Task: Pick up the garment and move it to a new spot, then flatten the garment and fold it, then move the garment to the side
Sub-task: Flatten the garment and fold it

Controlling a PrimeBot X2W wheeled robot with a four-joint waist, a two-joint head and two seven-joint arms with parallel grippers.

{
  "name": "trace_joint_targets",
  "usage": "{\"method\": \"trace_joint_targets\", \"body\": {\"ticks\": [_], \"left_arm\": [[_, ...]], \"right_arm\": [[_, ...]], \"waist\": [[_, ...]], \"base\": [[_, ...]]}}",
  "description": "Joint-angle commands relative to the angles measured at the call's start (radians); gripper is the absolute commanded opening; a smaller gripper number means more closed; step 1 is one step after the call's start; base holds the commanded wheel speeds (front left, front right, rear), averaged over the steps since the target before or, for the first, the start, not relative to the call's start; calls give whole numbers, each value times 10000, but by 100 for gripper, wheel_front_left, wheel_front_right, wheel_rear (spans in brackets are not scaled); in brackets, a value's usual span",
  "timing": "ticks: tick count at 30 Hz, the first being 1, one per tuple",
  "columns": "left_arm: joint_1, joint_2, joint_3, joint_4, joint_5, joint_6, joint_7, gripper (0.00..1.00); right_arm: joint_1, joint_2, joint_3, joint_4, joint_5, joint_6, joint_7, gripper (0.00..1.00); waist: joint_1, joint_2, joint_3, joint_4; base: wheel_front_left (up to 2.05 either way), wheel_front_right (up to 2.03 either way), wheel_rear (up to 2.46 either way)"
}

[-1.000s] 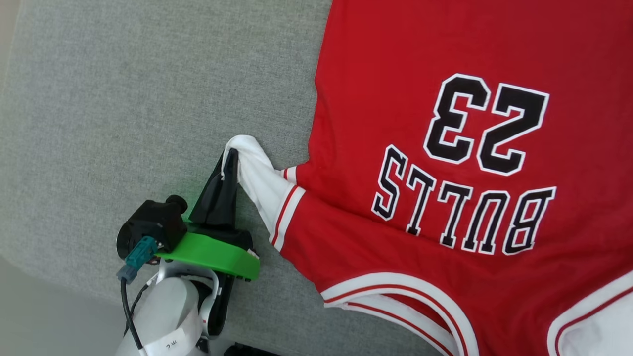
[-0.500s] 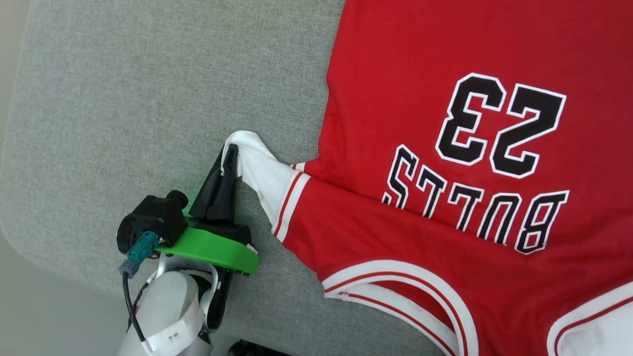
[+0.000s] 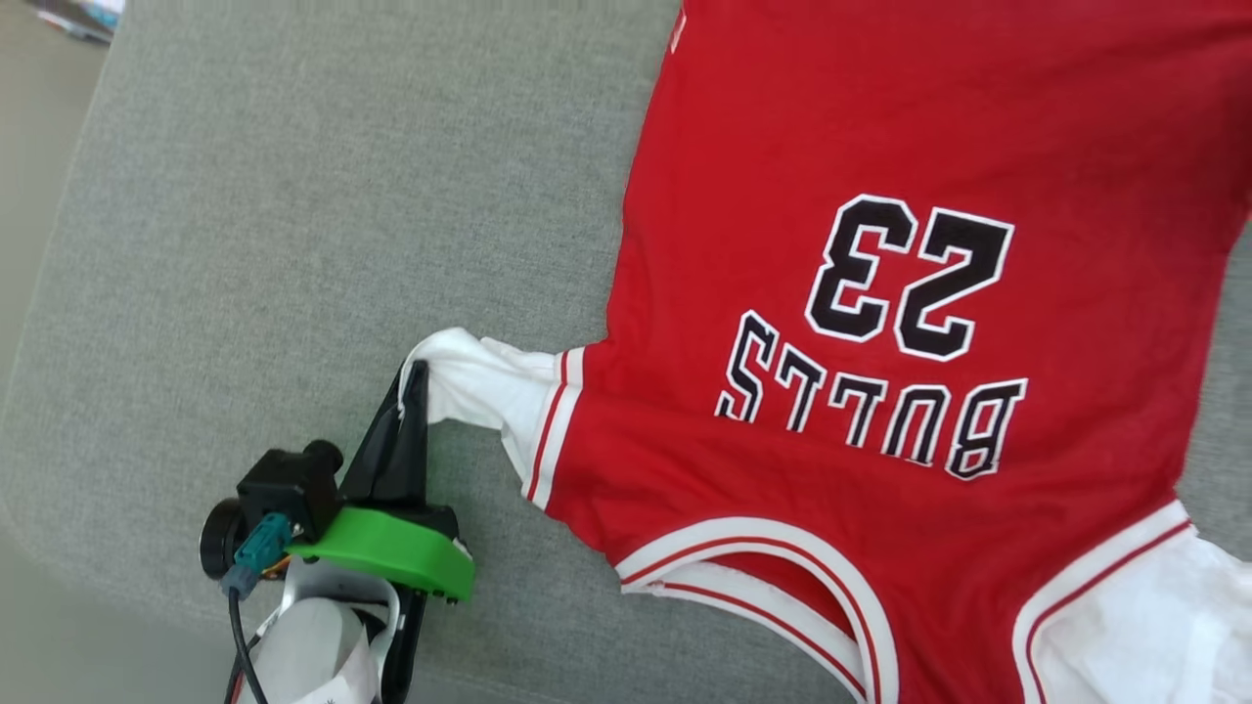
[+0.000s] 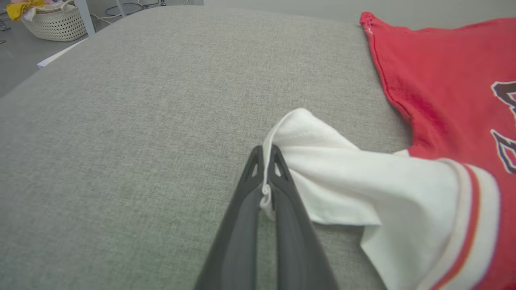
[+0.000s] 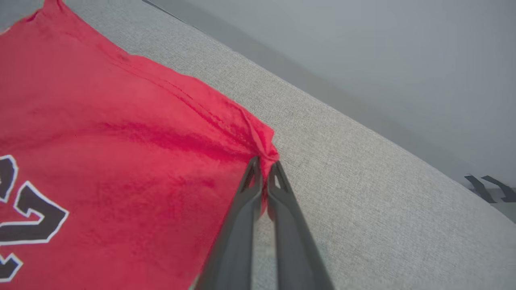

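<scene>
The garment point(image 3: 880, 147) is a red shirt with "BULLS 23" printed upside down, lying spread on a grey padded surface point(image 3: 293, 244). My left gripper point(image 3: 415, 376) is shut on the tip of its white sleeve point(image 3: 479, 386), which stretches sideways from the striped cuff. In the left wrist view the white sleeve point(image 4: 363, 185) bunches between the closed fingertips of the left gripper point(image 4: 266, 151). In the right wrist view my right gripper point(image 5: 264, 164) is shut on a puckered red bottom hem corner of the garment point(image 5: 100, 121). The other white sleeve point(image 3: 1144, 626) lies at the lower right.
The grey surface point(image 4: 121, 121) ends at a rounded edge on the left, with floor point(image 3: 39, 147) beyond it. A white woven basket point(image 4: 54, 22) stands on the floor far off. Bare grey padding point(image 5: 363, 181) extends past the garment's right edge.
The head camera has shifted, bringing the garment's right edge and second sleeve into view. My left gripper keeps its hold, and the sleeve now pulls out more sideways. The right gripper has shut.
</scene>
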Motion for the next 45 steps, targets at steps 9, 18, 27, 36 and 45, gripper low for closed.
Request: {"method": "trace_joint_targets", "body": {"ticks": [9, 18, 27, 36, 45], "left_arm": [[790, 204, 366, 172, 144, 13, 12, 0], [1194, 327, 459, 320, 210, 62, 12, 0], [1381, 362, 430, 385, 257, 131, 12, 0], [1323, 365, 344, 463, 302, 153, 12, 0], [1394, 423, 315, 425, 328, 253, 12, 0]], "right_arm": [[3391, -641, -1278, -1375, 331, 0, -1480, 0], [7512, -45, -3725, -2514, -467, 0, -1840, 0], [11394, 2206, -6405, -4002, -1313, 0, -910, 0], [13226, 3792, -6680, -3556, -1432, 0, -333, 0], [12454, 3762, -6736, -3737, -1562, 0, -1260, 100]], "waist": [[-1, 0, -1541, -1108], [-1, 0, -2201, -1483], [-1, 0, -2463, -1591], [-1, 0, -2441, -1602], [-1, 0, -2492, -1705]], "base": [[0, 0, 0], [0, 0, 0], [0, 0, 0], [0, 0, 0], [0, 0, 0]]}}
